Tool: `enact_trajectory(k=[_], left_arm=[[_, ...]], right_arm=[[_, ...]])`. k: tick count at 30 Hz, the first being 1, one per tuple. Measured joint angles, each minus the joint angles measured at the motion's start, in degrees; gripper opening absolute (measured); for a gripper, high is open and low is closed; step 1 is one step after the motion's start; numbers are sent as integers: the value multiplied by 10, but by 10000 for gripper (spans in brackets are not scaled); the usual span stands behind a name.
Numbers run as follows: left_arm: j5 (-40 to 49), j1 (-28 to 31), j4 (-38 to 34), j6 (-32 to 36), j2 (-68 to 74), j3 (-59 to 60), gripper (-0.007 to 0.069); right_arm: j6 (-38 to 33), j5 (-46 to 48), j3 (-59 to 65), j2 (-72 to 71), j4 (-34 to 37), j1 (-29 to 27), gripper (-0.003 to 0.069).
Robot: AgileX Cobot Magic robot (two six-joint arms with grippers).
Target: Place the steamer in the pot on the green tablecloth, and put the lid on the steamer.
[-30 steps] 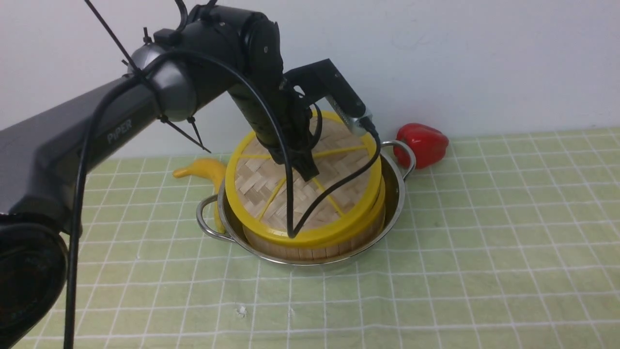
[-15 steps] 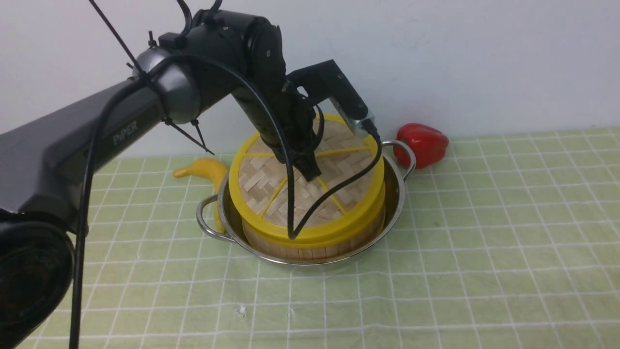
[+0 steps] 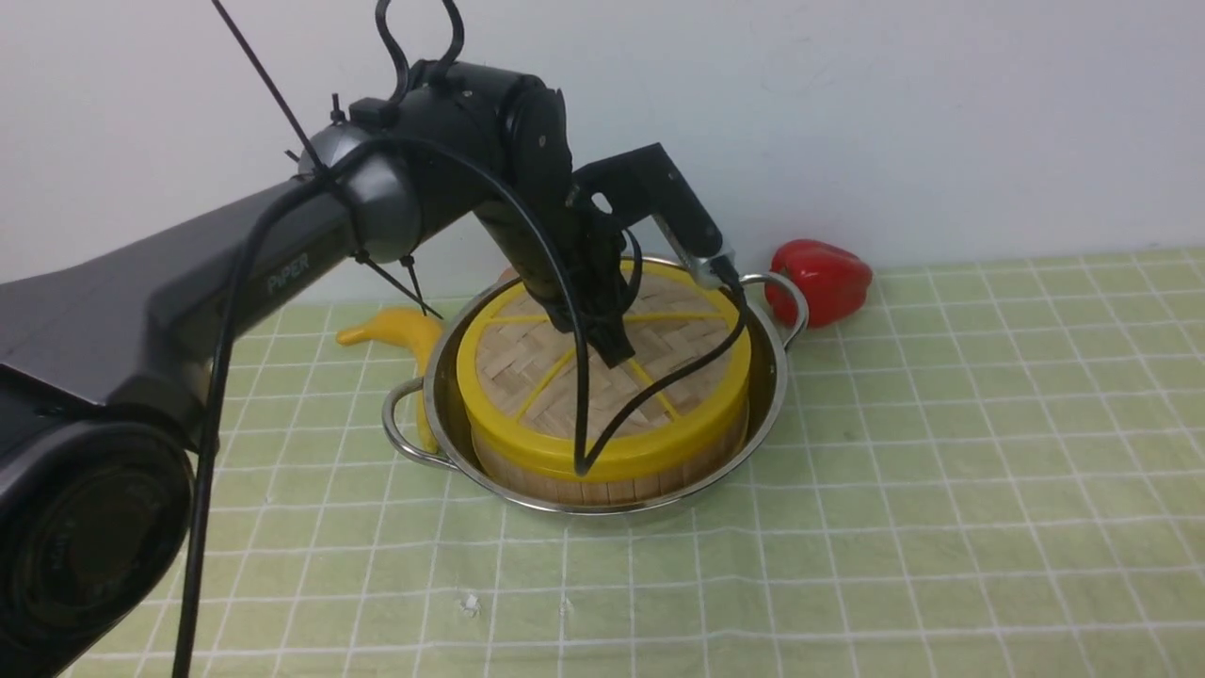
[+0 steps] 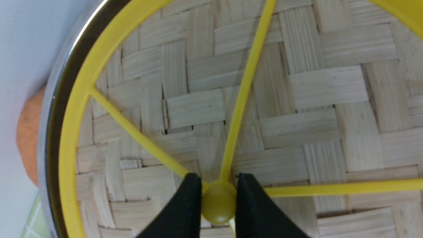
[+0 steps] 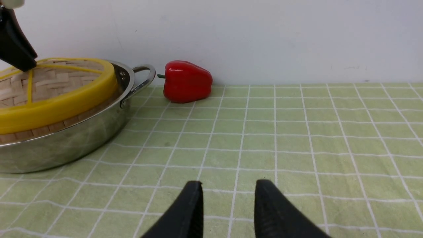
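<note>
Pale wall [image 3: 894, 122] behind green tablecloth [image 3: 941, 452]. Left arm [image 3: 311, 226] lettered "PiPER" in light capitals and lowercase; left gripper [image 4: 218, 198] clenched on knob [image 4: 218, 202] of lid [image 3: 602, 367]. Lid lies on steamer [image 3: 602, 488], inside pot [image 3: 777, 395]. Right gripper [image 5: 228, 198]: fingers apart, nothing between.

You have a yellow banana [image 3: 400, 331] left of centre and a red bell pepper [image 3: 821, 282] right of centre, in the frame's upper half.
</note>
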Motion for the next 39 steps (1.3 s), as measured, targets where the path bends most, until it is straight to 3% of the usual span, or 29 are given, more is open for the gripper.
enact_trajectory(k=[5, 12, 18, 22, 35, 39], left_arm=[[2, 0, 2, -3, 0, 0, 137], [81, 0, 37, -35, -37, -24, 428], [88, 0, 42, -124, -136, -94, 548], [84, 0, 42, -167, -183, -125, 557], [39, 0, 41, -179, -205, -130, 557], [39, 0, 42, -205, -249, -64, 557]], right_arm=[[0, 0, 0, 0, 0, 0, 240], [0, 0, 0, 0, 0, 0, 240], [0, 0, 0, 0, 0, 0, 240], [0, 0, 0, 0, 0, 0, 240], [0, 0, 0, 0, 0, 0, 240], [0, 0, 0, 0, 0, 0, 240]])
